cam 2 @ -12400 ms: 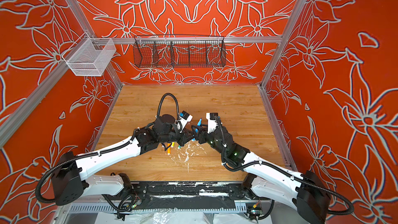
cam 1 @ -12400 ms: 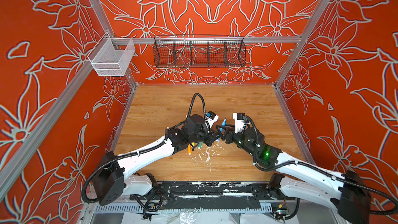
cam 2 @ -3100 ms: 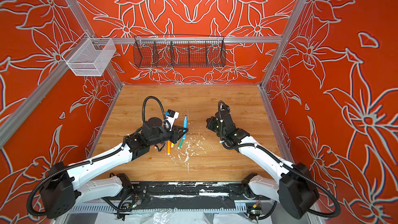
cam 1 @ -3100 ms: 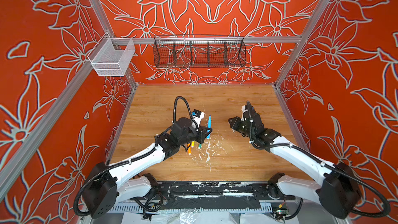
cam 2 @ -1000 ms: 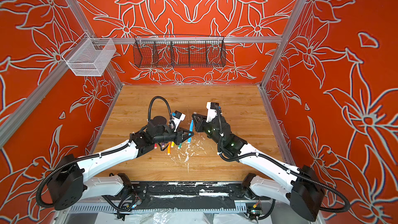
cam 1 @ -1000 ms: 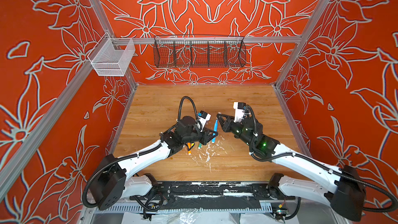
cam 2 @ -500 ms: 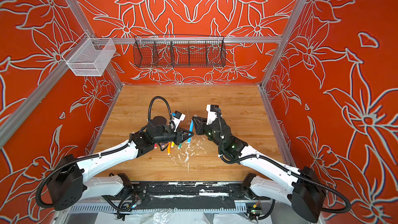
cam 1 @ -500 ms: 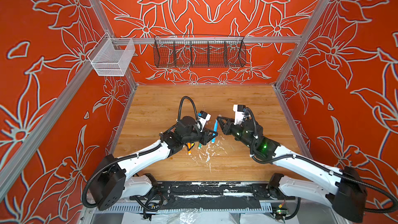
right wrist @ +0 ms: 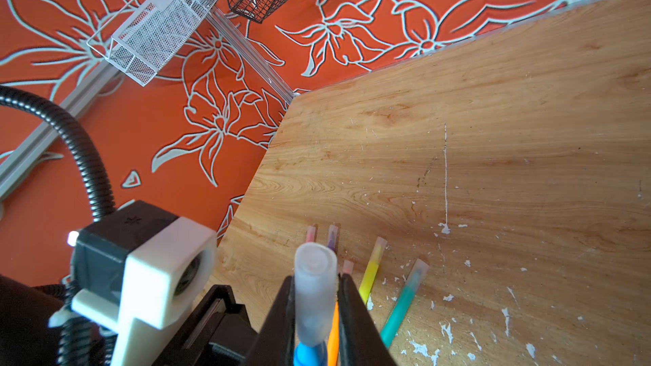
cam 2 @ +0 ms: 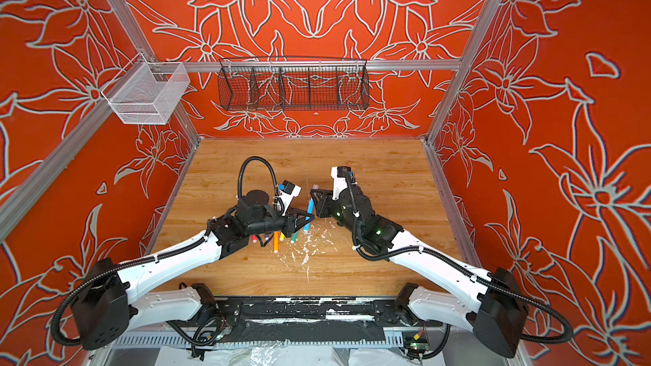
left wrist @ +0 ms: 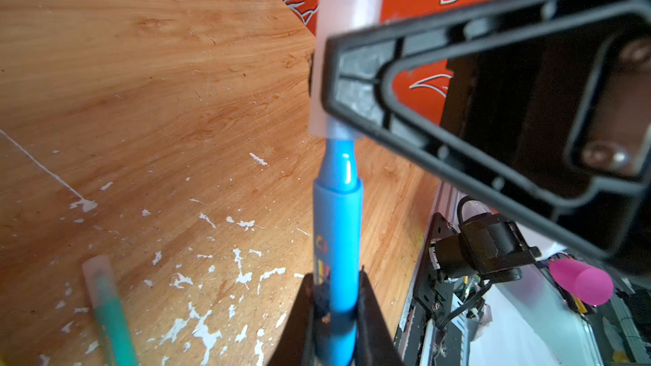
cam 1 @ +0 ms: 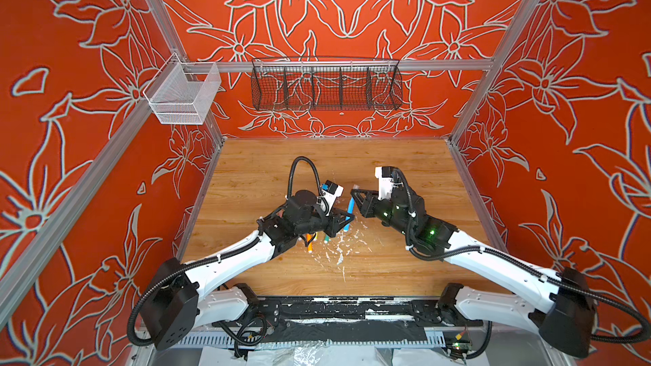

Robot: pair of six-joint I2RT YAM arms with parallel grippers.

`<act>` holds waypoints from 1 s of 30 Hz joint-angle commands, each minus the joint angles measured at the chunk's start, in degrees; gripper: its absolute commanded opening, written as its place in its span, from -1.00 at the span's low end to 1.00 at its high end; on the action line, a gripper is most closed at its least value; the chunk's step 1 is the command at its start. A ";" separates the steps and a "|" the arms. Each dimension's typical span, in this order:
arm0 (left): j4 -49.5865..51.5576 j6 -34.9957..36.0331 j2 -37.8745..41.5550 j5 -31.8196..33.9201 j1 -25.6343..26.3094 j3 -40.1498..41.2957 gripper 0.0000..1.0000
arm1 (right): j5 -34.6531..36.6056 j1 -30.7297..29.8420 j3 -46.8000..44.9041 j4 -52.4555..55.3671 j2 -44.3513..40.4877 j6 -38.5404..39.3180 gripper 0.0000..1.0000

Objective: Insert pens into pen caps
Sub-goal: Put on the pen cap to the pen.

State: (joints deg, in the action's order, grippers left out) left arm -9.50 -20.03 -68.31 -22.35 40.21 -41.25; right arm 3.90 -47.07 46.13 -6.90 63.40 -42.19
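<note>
Our left hand (left wrist: 334,308) pinches blue pen (left wrist: 337,227) above the table (left wrist: 141,65); our right hand (right wrist: 317,279) pinches pen cap (right wrist: 313,297) over its nib. We can see the cap is not fully seated: blue neck shows below its rim.

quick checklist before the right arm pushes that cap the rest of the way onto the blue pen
1. left gripper shut on the blue pen: ok
2. right gripper shut on the pen cap: ok
3. cap in line with the pen's barrel: ok, judged from the left wrist view
4. cap fully seated: not ok, the blue neck shows below its rim
5. grip firm enough for the push: cannot tell
6. green pen and yellow pen lie capped on the table: ok
</note>
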 commanded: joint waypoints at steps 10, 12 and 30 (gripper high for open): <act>-1.47 2.98 3.36 3.89 0.07 1.49 -1.00 | -0.16 -0.11 1.92 5.44 -1.00 2.22 0.02; -1.68 2.99 3.60 3.80 0.09 1.63 -1.00 | 0.09 -0.06 2.77 6.69 -1.50 2.63 0.11; -1.82 3.24 4.77 3.33 0.22 1.95 -1.00 | 1.72 -0.06 15.24 11.63 6.67 0.31 0.27</act>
State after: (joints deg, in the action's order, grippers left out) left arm -9.82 -17.78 -64.97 -19.07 40.23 -40.27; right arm 4.21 -47.07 59.64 2.13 67.68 -40.16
